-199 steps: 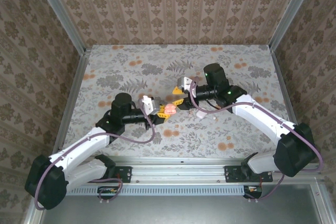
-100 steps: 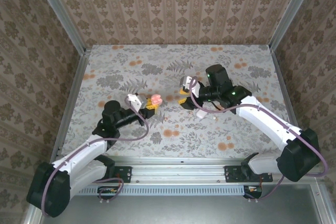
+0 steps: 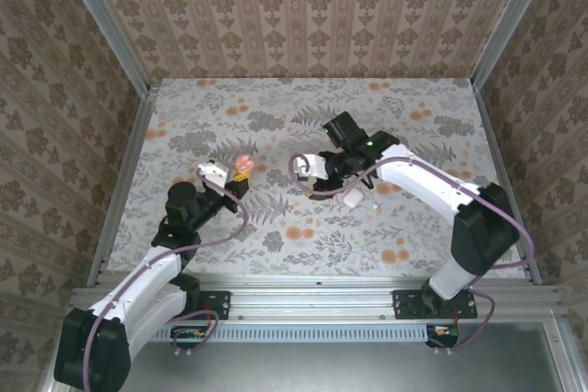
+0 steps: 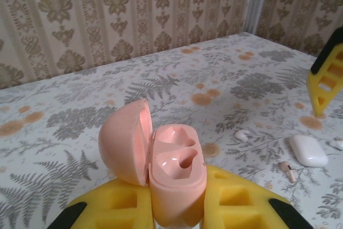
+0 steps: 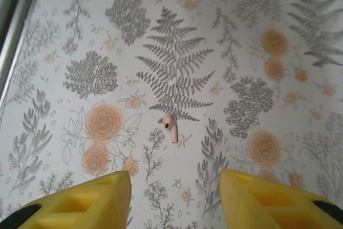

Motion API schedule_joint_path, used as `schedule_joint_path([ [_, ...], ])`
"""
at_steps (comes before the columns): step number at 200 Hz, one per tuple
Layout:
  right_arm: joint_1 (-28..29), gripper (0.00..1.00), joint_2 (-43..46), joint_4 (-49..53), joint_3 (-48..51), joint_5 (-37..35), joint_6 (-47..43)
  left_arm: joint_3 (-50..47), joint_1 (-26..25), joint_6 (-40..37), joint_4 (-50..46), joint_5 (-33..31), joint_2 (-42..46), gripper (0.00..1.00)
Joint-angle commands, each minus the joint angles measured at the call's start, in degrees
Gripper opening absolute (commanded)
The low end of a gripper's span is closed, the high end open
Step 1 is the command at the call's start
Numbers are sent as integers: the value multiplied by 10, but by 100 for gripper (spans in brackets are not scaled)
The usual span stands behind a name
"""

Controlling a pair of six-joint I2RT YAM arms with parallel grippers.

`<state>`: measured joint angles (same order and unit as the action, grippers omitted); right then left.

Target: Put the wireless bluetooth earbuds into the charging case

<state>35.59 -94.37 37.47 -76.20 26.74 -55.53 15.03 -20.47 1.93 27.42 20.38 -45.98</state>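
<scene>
Left tool: my left tool (image 3: 239, 173) is closed tight on the pink charging case (image 4: 170, 178). Its yellow fingers press the base from both sides. I hold the case raised over the left half of the table (image 3: 367, 254), about midway between the near and far edges.

Pink charging case: the lid is hinged open and stands beside the base. The two wells in the base face up with nothing in them. The case touches only my fingers and is clear of the table.

Right tool: my right tool (image 5: 175, 191) has its jaws well apart and holds nothing. It hangs well above the middle of the table with the fingers pointing down at the surface.

Pink earbud: the pink earbud (image 5: 170, 128) lies flat on a fern print near the middle of the table. In the right wrist view it sits in line with the gap between my two fingers, ahead of their tips, touching neither.

White case: the white case (image 4: 308, 150) is closed and lies flat near the middle of the table. It is just beside the pink earbud, not touching it.

White earbud: a small white earbud (image 4: 242, 135) lies on the table near the white case, apart from it. Its detail is too small to make out.
</scene>
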Motion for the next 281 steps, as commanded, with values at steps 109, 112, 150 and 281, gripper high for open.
schedule_joint_path([
  [109,73,42,-249,84,-161,-113,-144,-12,11,-13,-67,-91,48,15],
  [112,73,42,-252,84,-162,-113,-144,-12,12,-13,-67,-93,49,15],
  [150,80,40,-283,90,-183,-119,-153,-15,14,-15,-68,-105,58,15],
  [281,86,26,-318,92,-195,-135,-156,-9,14,-19,-81,-99,59,15],
])
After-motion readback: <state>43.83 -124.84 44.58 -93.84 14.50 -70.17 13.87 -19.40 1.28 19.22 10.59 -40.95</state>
